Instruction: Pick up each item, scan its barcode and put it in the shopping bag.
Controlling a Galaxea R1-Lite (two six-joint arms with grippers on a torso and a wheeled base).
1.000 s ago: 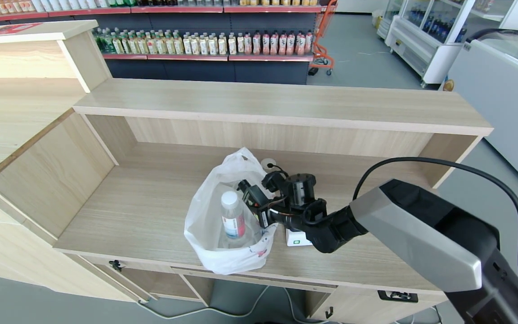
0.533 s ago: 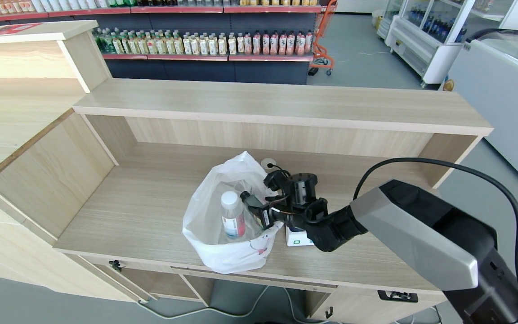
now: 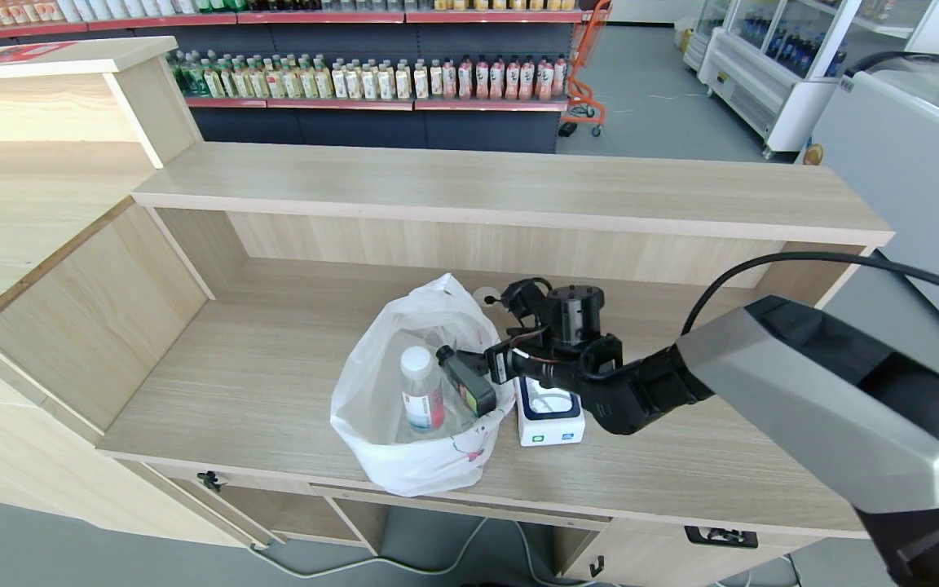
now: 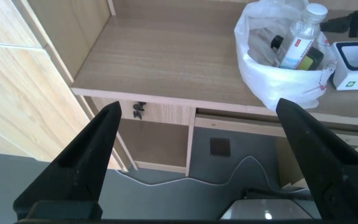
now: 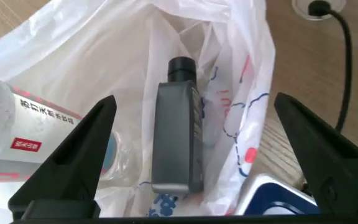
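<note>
The right end effector [image 5: 192, 102] hangs at the mouth of the shopping bag [image 3: 372, 399], its fingers spread wide with nothing between them. Below them a dark grey bottle [image 5: 178, 134] with a black cap lies loose inside the bag, leaning on the wall nearest the scanner. Judging from that, this item is delivered, and the wide spread is there to clear it. Beside it in the bag stands a clear water bottle [image 3: 422, 397] with a white cap and a red-and-white label, so at least two items are bagged.

The bag sits open-mouthed on the desk [image 3: 257, 383], just beside the white barcode scanner [image 3: 551, 420]. The scanner's blue-framed window faces up, probably so that an item can pass over it on the short way into the bag.

The left end effector [image 4: 197, 107] is open and empty, out past the desk's front edge and well apart from the bag, likely parked clear of the working arm.
</note>
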